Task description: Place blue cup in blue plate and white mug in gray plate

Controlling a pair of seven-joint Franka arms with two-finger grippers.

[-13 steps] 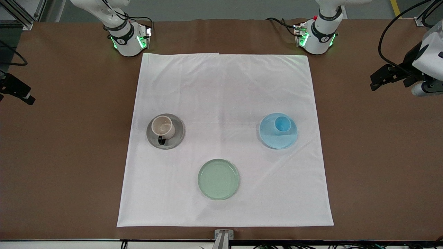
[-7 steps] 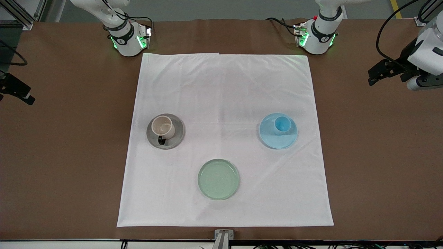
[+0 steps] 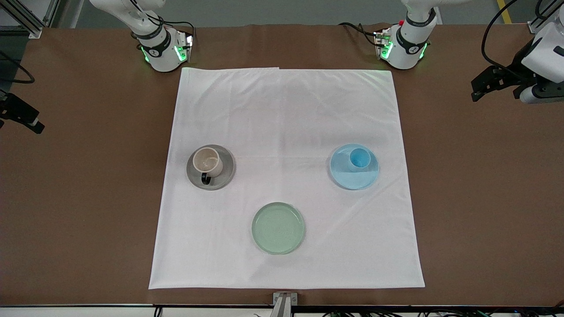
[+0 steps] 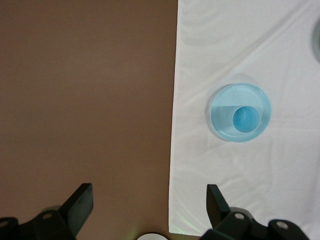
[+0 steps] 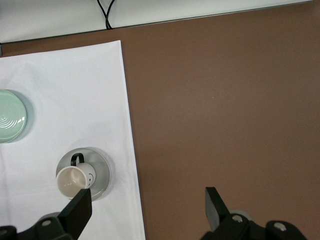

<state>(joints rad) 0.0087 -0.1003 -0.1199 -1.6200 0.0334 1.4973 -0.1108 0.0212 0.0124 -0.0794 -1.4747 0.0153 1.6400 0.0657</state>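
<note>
The blue cup stands upright in the blue plate. The white mug stands upright in the gray plate, its dark handle toward the front camera. My left gripper is open and empty, high over the bare brown table at the left arm's end. Its wrist view shows the open gripper, the cup and the blue plate. My right gripper is open and empty over the brown table at the right arm's end. Its wrist view shows the gripper, the mug and the gray plate.
A pale green plate lies empty on the white cloth, nearer to the front camera than the other two plates and between them. It also shows in the right wrist view. Brown table surrounds the cloth.
My left gripper has shifted a little over the bare table toward the robots' bases. The right gripper, cups and plates have not moved.
</note>
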